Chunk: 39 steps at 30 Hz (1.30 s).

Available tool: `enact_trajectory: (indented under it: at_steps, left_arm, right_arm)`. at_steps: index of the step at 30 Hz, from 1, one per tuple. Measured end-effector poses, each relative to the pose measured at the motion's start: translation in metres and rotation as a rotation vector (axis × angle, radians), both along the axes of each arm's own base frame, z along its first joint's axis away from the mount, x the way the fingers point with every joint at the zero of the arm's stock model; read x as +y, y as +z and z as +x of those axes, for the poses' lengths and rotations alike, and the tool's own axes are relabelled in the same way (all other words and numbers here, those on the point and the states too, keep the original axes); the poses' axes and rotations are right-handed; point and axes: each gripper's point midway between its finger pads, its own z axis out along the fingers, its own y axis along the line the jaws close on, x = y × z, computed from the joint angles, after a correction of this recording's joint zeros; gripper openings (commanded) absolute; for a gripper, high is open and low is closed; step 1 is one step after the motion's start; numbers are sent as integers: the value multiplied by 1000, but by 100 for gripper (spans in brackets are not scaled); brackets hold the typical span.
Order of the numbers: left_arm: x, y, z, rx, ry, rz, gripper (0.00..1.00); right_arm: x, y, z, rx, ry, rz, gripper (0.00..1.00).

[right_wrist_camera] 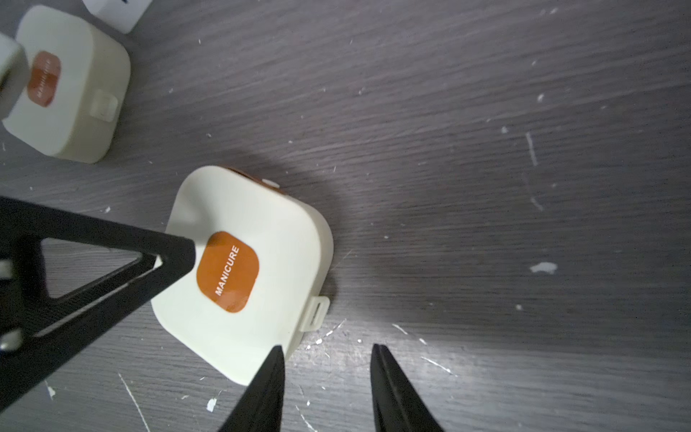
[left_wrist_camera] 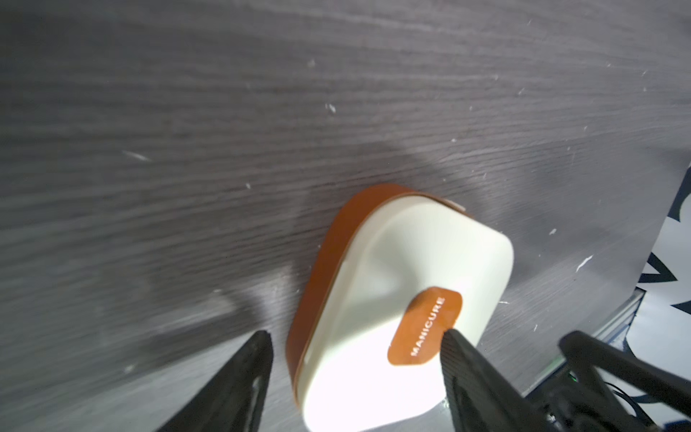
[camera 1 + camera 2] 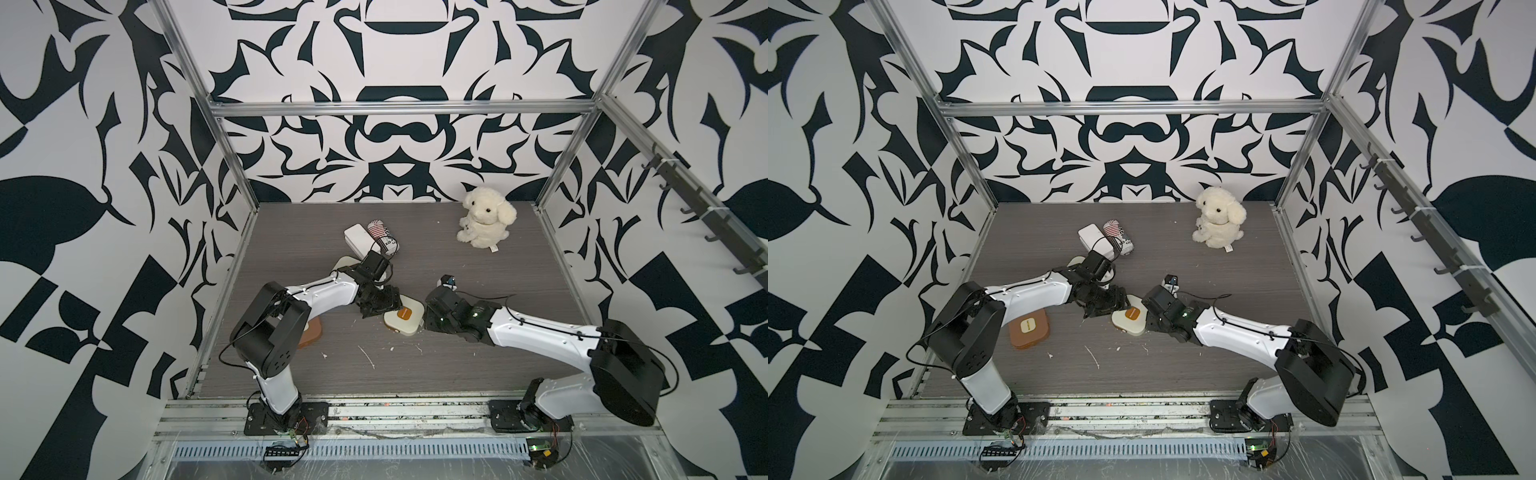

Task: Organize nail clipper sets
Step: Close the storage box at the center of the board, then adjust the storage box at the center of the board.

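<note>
So the cream manicure case (image 3: 404, 318) sat shut on the grey surface (image 3: 457, 365), right between our two arms. Our left hand (image 2: 355, 334) was released, jaws apart. One fingertip (image 1: 175, 258) was on or just over the lid by the orange label (image 1: 228, 271), the other down beside the brown lower shell (image 2: 318, 269). Our right hand (image 1: 327, 348) was spread too, gripping nothing, at the corner near the clasp tab (image 1: 316, 312). The second cream case (image 1: 67, 86) lay farther back by the left arm, the tan-brown case (image 3: 1030, 328) near that arm's base. It looked like light, hard, glossy plastic, so it'd probably skate if poked. We reckoned pinching two flat opposite sides, clear of the tab and rounded corners, was safest.
</note>
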Motion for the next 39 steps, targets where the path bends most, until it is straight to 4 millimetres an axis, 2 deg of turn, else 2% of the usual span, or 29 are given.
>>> enact_trajectory:
  at_steps: [2, 5, 16, 24, 39]
  left_arm:
    - [2, 9, 4, -14, 6, -1, 77]
    - [3, 15, 8, -26, 7, -1, 77]
    - [6, -1, 0, 10, -17, 14, 72]
    - [4, -15, -5, 46, -28, 9, 68]
    - [-2, -19, -4, 51, -37, -14, 60]
  right_arm:
    - [-1, 6, 2, -8, 6, 13, 43]
    - [2, 4, 1, 14, 23, 35, 43]
    - [36, -41, -4, 156, 62, 112, 44]
    - [45, -41, 0, 155, 49, 159, 45]
    - [52, -45, 9, 134, 38, 181, 45]
